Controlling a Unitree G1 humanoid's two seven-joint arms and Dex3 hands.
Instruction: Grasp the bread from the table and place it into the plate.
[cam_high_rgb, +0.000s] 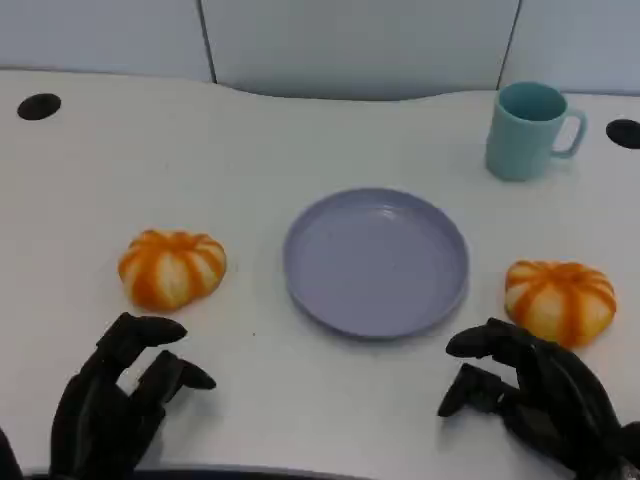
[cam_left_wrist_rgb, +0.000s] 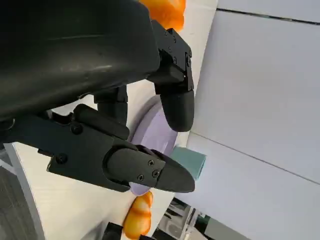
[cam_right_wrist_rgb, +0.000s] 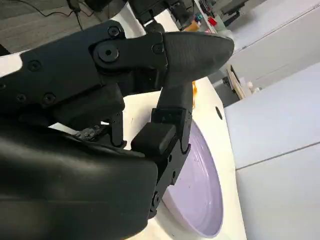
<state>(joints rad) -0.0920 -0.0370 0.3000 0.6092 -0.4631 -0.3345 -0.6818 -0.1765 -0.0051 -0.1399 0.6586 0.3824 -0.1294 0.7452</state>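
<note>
both robot hands empty; plate (cam_high_rgb: 377, 262) bare.

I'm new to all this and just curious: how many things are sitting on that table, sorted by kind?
Bread rolls, orange and white: 2, one left of the plate, one right of it
Plate, lavender: 1
Mug, teal: 1
Total: 4
</note>
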